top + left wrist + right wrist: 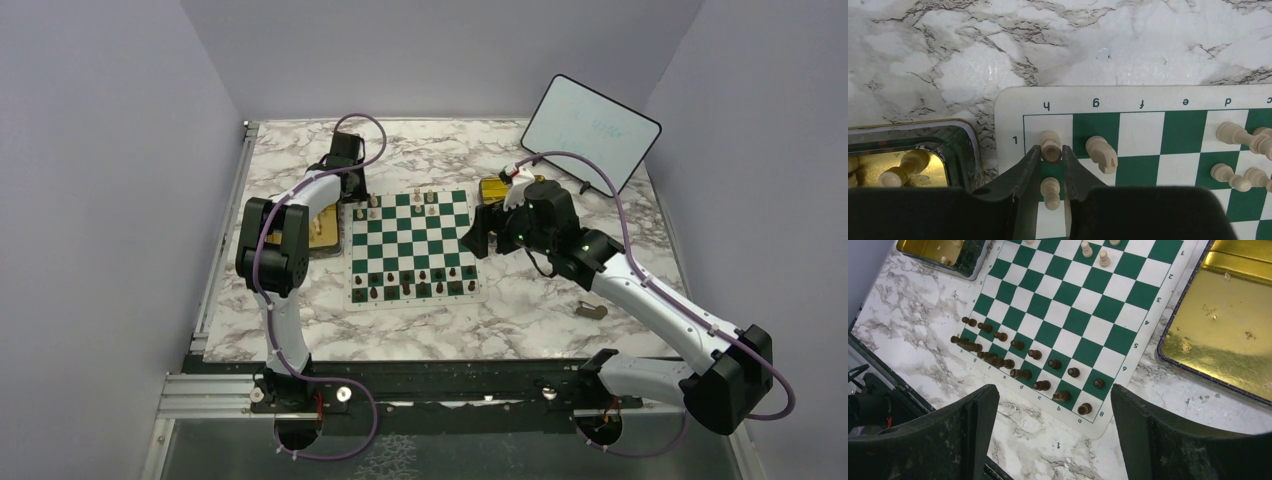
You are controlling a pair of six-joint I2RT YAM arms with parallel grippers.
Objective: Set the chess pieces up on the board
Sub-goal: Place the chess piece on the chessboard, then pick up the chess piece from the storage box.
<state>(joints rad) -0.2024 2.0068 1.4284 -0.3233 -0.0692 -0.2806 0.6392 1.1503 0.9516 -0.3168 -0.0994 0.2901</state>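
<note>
The left hand (1051, 154) is closed narrow on a cream rook (1051, 142). Its fingers (1029, 167) press either flank, as far as the wrist view shows. The rook stands upright on corner square h1 of the board (1013, 102), its long axis vertical.

The coming move turns on what sits in that same channel. A cream pawn (1050, 193) on h2 stands between the fingers, nearer the wrist, and a cream knight (1101, 154) on g1 is just beside the outer finger. I judge the only open way out is straight up, since any sideways drift would tip one of them.

Past the board's border lies the gold tray (964, 134) with spare cream pieces (899, 170) lying in it, near the left arm and its natural next reach.

The right hand (1053, 392) is spread wide and holds nothing. It hovers off the board's right edge, facing the dark pieces (1018, 345) ranked on the near rows, well apart from the rook.
</note>
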